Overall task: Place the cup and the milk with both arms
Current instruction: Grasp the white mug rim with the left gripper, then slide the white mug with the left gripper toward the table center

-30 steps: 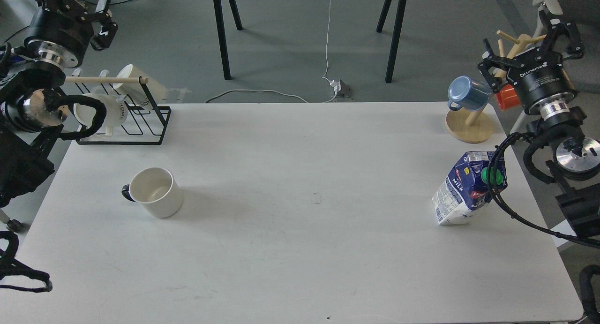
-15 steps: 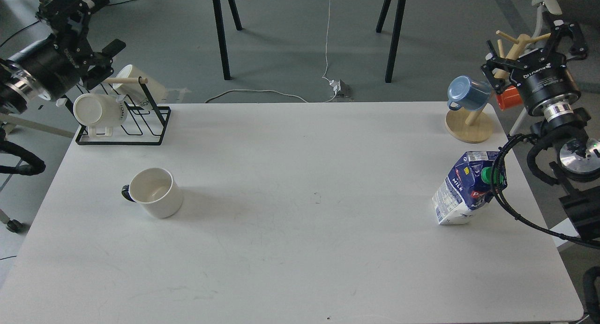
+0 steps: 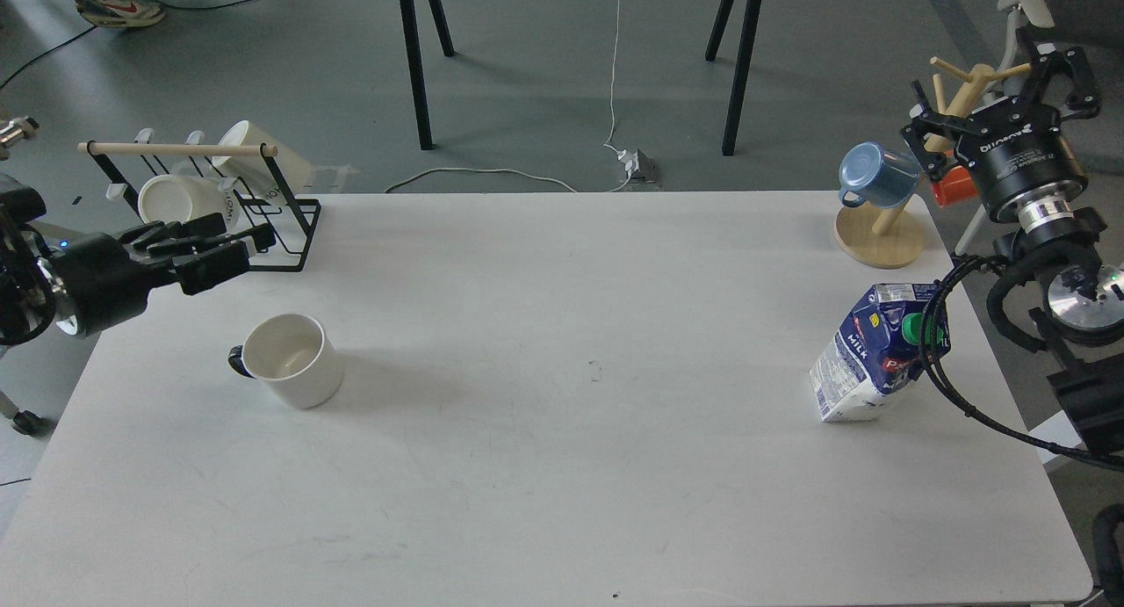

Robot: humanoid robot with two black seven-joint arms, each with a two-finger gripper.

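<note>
— Comparing with half a second ago, we see our left gripper (image 3: 219,251) has swung down from the upper left corner of the frame; it now points rightward at the left edge, well above the table (image 3: 562,466), in front of the black wire rack (image 3: 281,238). What about the other arm?

— Our right gripper (image 3: 1001,89) has barely shifted. It sits at the upper right of the frame, by the wooden mug tree (image 3: 882,234), with its fingers spread wide and nothing between them.

— And the left one's fingers?

— We see them edge-on and dark, bunched together, so we cannot tell whether they are parted or closed. Nothing is held in them.

— Has either task item moved?

— No. The cup (image 3: 292,361) stands where it did, left of centre, just below and to the right of the left gripper, apart from it. It is a white mug, upright, mouth open to us, with a dark handle pointing to the left.

— The milk?

— The milk carton (image 3: 869,352) stands at the right side of the frame, below the mug tree. It is blue and white with a green cap near the top and "MILK" printed on its face. A black cable (image 3: 948,387) of our right arm crosses in front of its right side.

— Anything else?

— A blue cup (image 3: 874,175) hangs on the mug tree, and white mugs (image 3: 176,203) rest in the rack.
</note>
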